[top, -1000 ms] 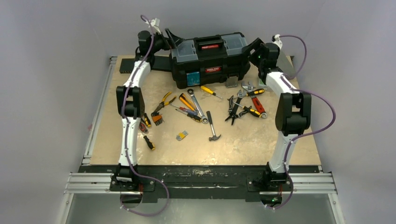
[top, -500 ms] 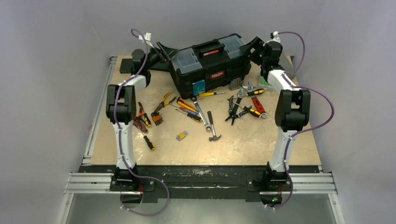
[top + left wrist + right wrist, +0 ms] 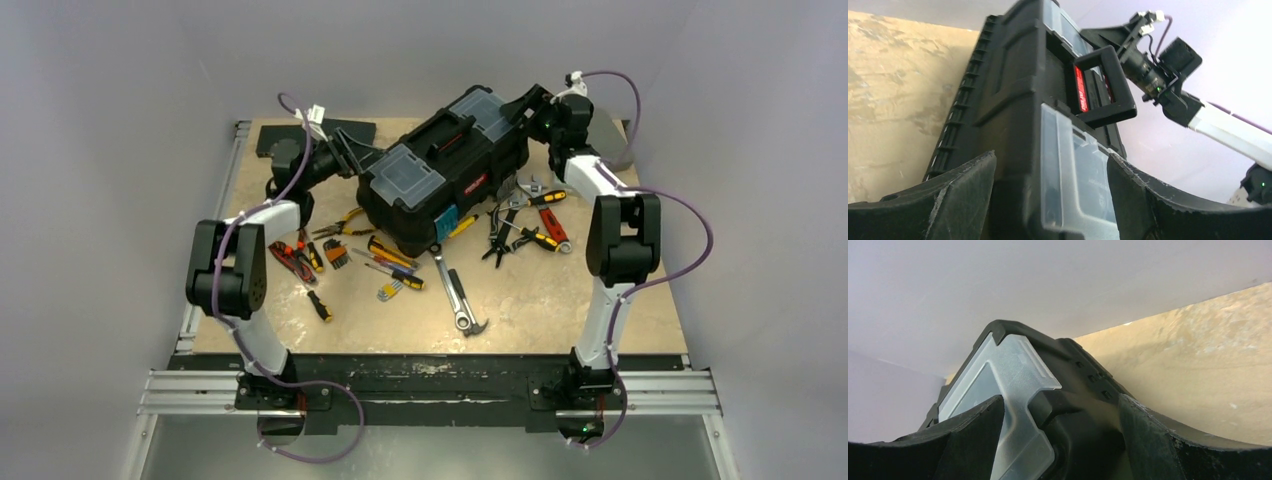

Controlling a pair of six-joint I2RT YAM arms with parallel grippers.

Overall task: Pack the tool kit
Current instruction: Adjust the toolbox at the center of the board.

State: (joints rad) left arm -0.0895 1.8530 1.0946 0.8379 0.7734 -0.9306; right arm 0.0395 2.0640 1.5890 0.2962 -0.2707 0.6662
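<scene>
No tool looks packed yet: the left gripper (image 3: 1050, 159) and right gripper (image 3: 1062, 401) hold the closed big black plastic toolbox (image 3: 440, 175) by its ends, with small hand tools (image 3: 452, 285) lying loose around it.

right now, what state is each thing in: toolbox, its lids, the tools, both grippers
toolbox, main lid shut, standing skewed on the table
clear compartment lids, both shut
hand tools, loose on the table, outside the toolbox
left gripper, closed on the toolbox's left end
right gripper, closed on the toolbox's right end
</scene>
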